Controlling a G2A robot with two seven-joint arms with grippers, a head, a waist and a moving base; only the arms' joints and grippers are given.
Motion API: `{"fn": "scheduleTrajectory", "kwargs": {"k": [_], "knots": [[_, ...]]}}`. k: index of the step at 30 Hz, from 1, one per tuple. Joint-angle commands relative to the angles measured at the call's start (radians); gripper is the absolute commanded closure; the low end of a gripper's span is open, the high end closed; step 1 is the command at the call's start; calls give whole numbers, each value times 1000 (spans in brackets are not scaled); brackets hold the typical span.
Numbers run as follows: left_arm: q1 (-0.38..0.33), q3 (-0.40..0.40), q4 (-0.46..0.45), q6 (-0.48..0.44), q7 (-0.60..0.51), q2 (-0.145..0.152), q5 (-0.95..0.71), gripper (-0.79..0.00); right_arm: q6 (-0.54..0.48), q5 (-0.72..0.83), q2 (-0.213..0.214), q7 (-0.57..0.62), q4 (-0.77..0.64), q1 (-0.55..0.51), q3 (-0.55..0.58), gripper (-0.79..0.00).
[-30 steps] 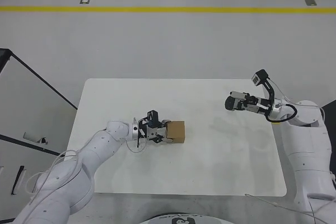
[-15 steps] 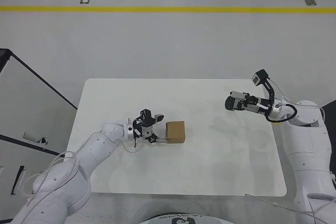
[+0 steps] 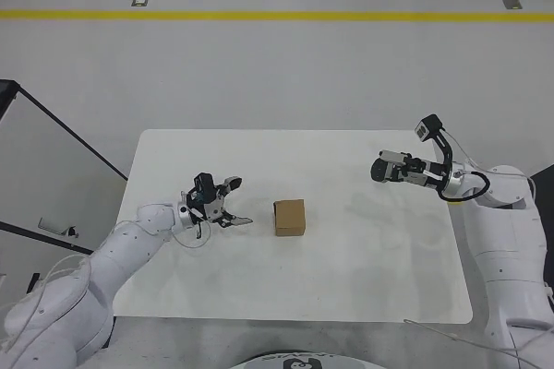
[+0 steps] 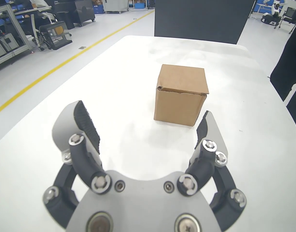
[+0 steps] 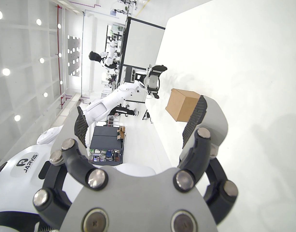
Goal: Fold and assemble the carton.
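I'm looking down at a white table [image 3: 369, 277] on a pale grey floor, with a yellow line [image 3: 277, 15] crossing the floor beyond it. The carton [image 3: 290, 218] stands near the table's middle. It is a small brown cube, closed on every face I can see, with a flat top. In the left wrist view one upper corner of the carton [image 4: 180, 95] is dented, and the top edge gapes slightly there. The left gripper [image 3: 239, 203] sits near the carton on its left side, apart from it and aimed at it, its fingers spread wide and empty. The right gripper [image 3: 377, 171] hangs well apart from the carton on the opposite side, likewise spread wide with nothing between its fingers. A dark panel [image 4: 201, 13] stands past the carton, beyond the table's edge. In the right wrist view one of that gripper's fingers [image 5: 196, 114] covers a corner of the carton [image 5: 180, 105]. I cannot make out the carton's underside or far face.
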Motion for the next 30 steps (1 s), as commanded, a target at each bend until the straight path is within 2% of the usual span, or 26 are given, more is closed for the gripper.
{"fn": "scheduleTrajectory", "kwargs": {"k": [1, 9, 15, 30], "knots": [[13, -15, -62, 1, 1, 47, -14, -785, 0, 0, 0, 0, 0, 0, 0, -785], [87, -109, -318, -20, -20, 233, -28, -785, 0, 0, 0, 0, 0, 0, 0, -785], [176, -204, -459, -28, -28, 351, -37, -785, 0, 0, 0, 0, 0, 0, 0, -785], [176, -204, -459, -28, -28, 351, -37, -784, 0, 0, 0, 0, 0, 0, 0, -785]]}}
